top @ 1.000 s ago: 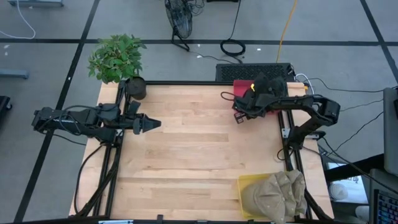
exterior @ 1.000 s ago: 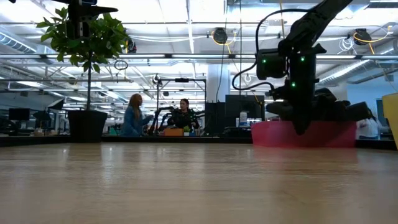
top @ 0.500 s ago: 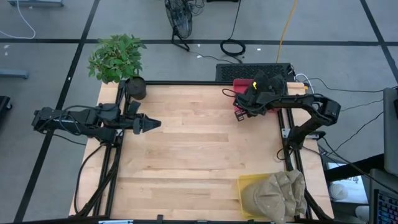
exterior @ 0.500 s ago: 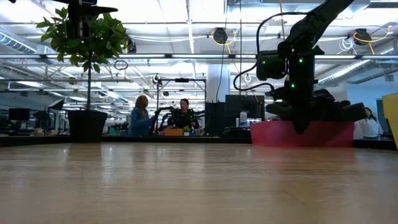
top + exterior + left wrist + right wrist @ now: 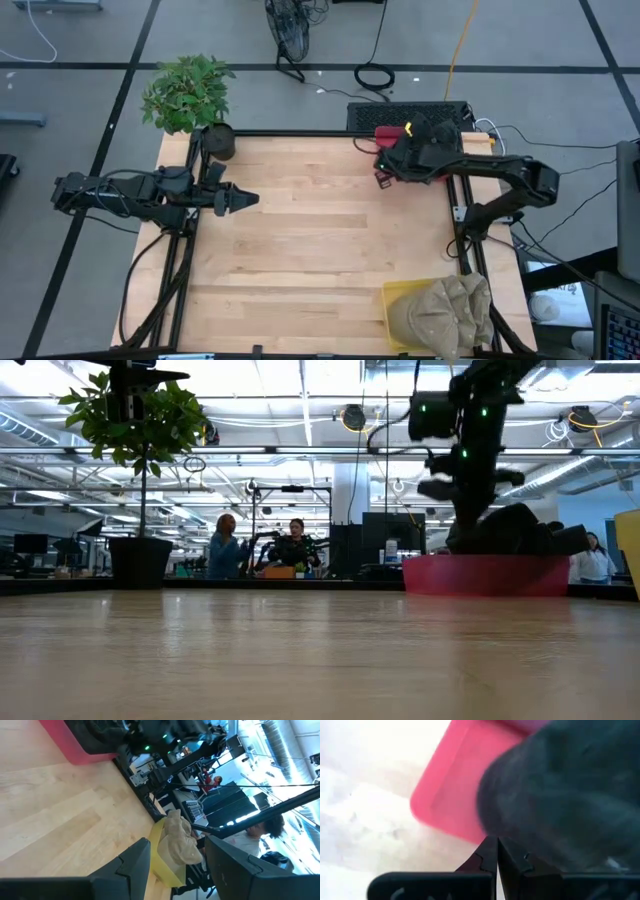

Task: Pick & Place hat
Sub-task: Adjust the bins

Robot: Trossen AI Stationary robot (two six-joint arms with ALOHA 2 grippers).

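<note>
Bench: a pale wooden top, both arms mounted at its sides. A potted plant stands at the far left corner and takes no part in the work.

Red bin: sits at the far right corner and carries a heap of dark hats. In the low view the heap rises above the bin's rim.

Yellow bin: at the near right corner, loaded with tan hats. In my judgement this is the picking end.

Right end effector: fingers pressed together, with nothing visible between them in the wrist view. It hangs over the near-left corner of the red bin. The dark hats lie just beyond it and toward the right edge of the bench, filling most of the wrist view ahead of the fingertips. No long axis can be read from the heap.

Left end effector: fingers spread apart, empty, waiting above the left side of the bench, well apart from both bins.

Finding: the right arm is far nearer the dark hats. Its fingers would need to part before any grasp.
</note>
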